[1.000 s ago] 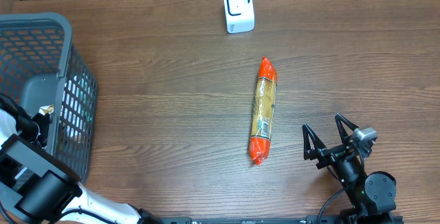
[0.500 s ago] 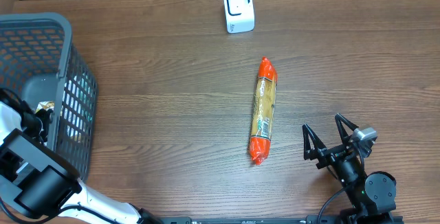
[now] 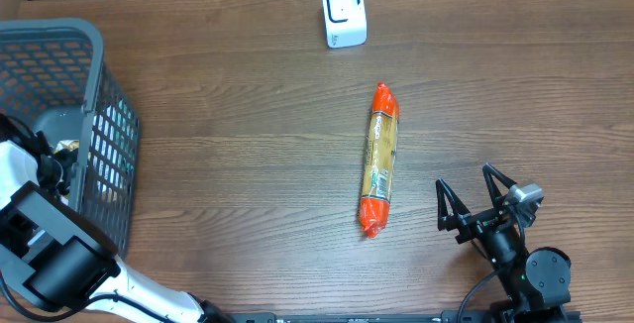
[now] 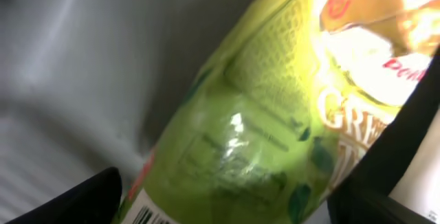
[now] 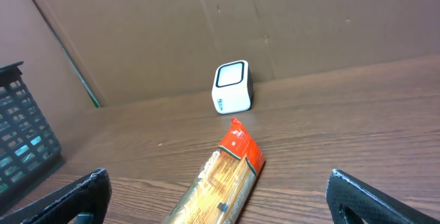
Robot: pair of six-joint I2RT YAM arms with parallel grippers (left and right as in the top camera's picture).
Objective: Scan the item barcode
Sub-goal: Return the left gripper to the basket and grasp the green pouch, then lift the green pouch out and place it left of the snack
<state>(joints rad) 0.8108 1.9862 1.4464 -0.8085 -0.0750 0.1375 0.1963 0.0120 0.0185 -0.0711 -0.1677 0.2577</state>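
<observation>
The left pincer (image 4: 227, 198) straddles a blurred green packet (image 4: 254, 114), grip unclear; the right pincer (image 3: 465, 179) gapes open.

left arm (image 3: 48, 256): at the bottom-left edge of the overhead view, reaching forward, wrist tipped down
left gripper (image 4: 223, 200): fingers wide apart, only dark tips visible in the wrist view's lower corners; grip unclear
right arm (image 3: 535, 273): folded low, bottom right
right gripper (image 3: 463, 176): fingers spread wide, pointing forward
</observation>
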